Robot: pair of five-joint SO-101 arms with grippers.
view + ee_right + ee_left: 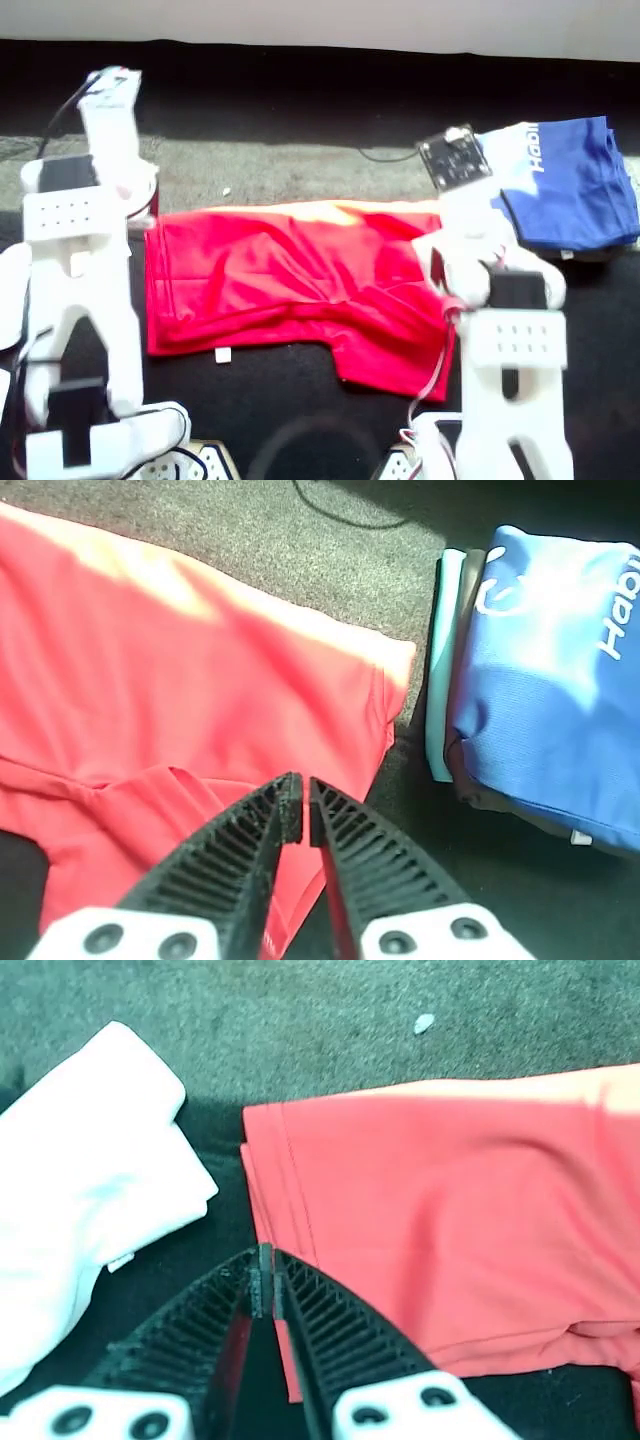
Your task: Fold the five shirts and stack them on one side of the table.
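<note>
The red shirt [290,280] lies nearest the arms' bases, across the middle of the table [280,170]. It is spread out but rumpled, its near right part doubled over in a loose fold, with a small white tag [222,354] at its near edge.

The left hand [262,1275] hangs over the shirt's left edge, close to the hem. Its fingers are pressed together with no cloth pinched at the tips. The right hand [303,805] hangs over the shirt's right end, its fingers drawn almost together with a bare sliver between them and nothing in it.

Past the left edge, with a strip of dark table between, sits a white shirt [90,1190] in a soft bundle that does not look folded yet.

Farther back on the right is the stack [575,185] — a blue shirt [550,680] on top, with paler and darker layers showing under it. It sits just beside the red shirt's far right corner and apart from it.

The red cloth looks thin, light and limp, with a slight sheen, so it will likely sag, slide on itself and trail whatever is not lifted. The firmest bite should be at the stitched hem and the corners, where the fabric is doubled. One hand at each end of the same edge would keep the fold straight — though both must spread their fingers first. The loose fold at the near right probably needs smoothing, or a pinch there may catch the layer beneath.
</note>
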